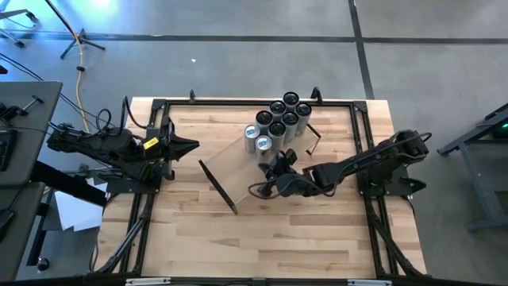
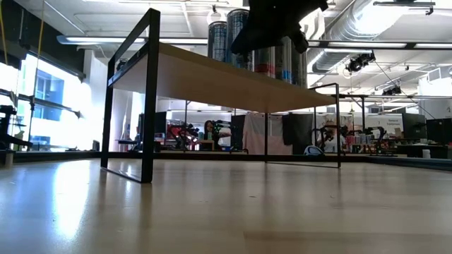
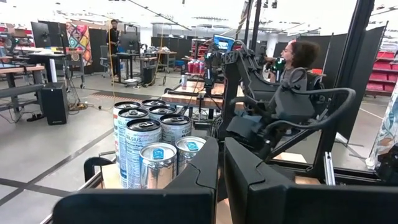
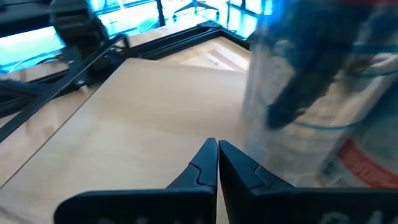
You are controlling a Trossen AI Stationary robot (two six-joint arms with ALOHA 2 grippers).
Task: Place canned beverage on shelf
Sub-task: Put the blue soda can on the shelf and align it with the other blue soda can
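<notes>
Eight cans cluster on the shelf near the tabletop's far edge. The right hand, fingers pressed together, hovers beside them; bare shelf stretches leftward. The left hand, pressed together, waits at the left edge.

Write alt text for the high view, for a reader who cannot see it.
Seen from above, a cluster of drink cans stands at one end of a pale wood shelf on a butcher-block table. The right gripper reaches over the shelf just beside the cans, while the left gripper waits near the table's left edge.
</notes>
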